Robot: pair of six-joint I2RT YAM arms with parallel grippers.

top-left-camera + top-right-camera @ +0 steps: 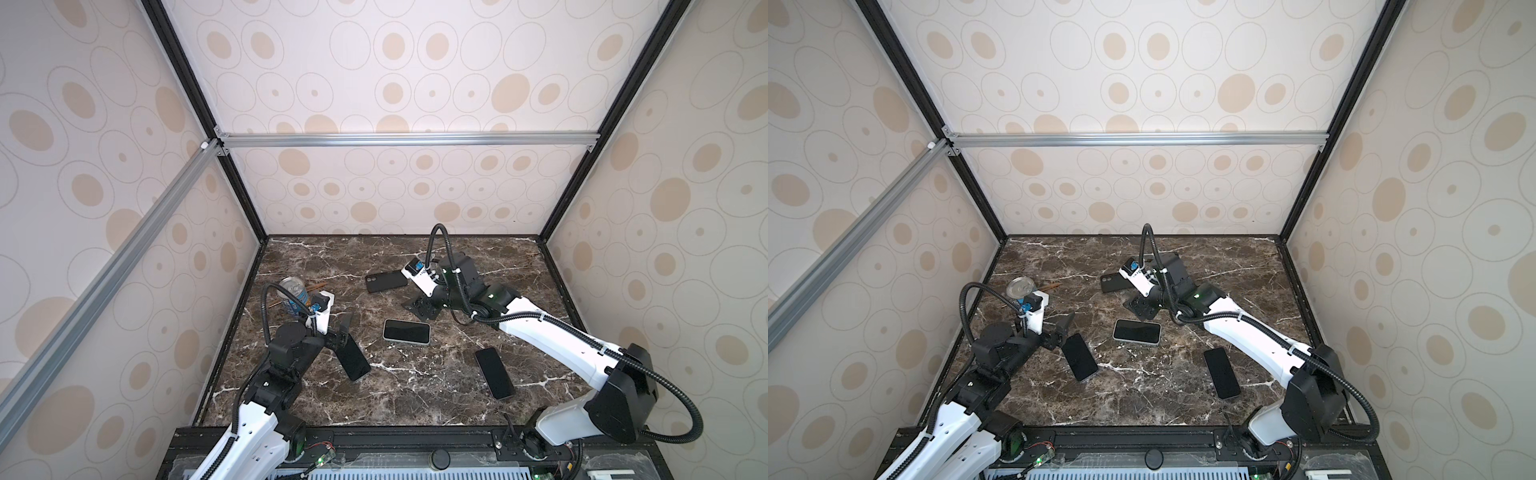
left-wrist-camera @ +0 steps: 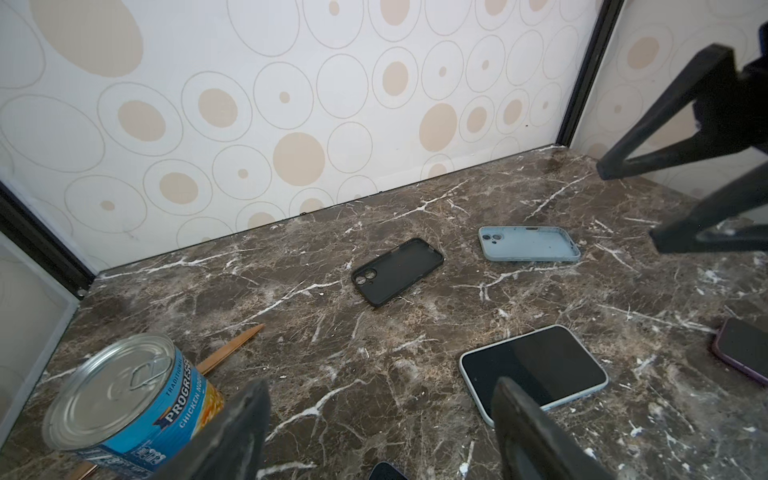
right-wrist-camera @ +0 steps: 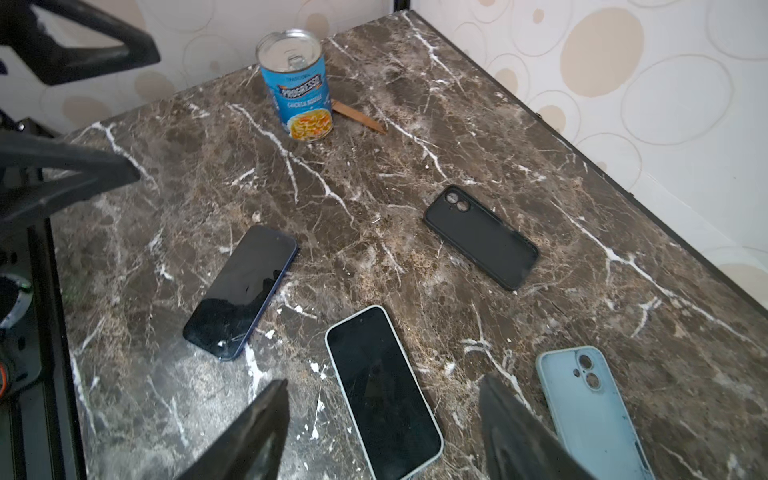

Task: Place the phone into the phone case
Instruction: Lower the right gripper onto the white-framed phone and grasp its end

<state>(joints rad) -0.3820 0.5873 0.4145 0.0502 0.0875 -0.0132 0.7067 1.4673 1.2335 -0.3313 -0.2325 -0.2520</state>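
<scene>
Ahead of the left gripper, brown marble tabletop holds a phone and two phone cases; beside it, passage is blocked by a blue-labelled steel can.

Circle-patterned cream walls enclose a dark veined marble tabletop.

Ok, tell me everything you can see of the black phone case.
The black phone case looks matte, with a raised rim and a two-hole camera cutout at one end. It is empty and lies flat, apparently open side up, on the marble table toward the back, apart from the light blue case. Nothing touches it.
</scene>
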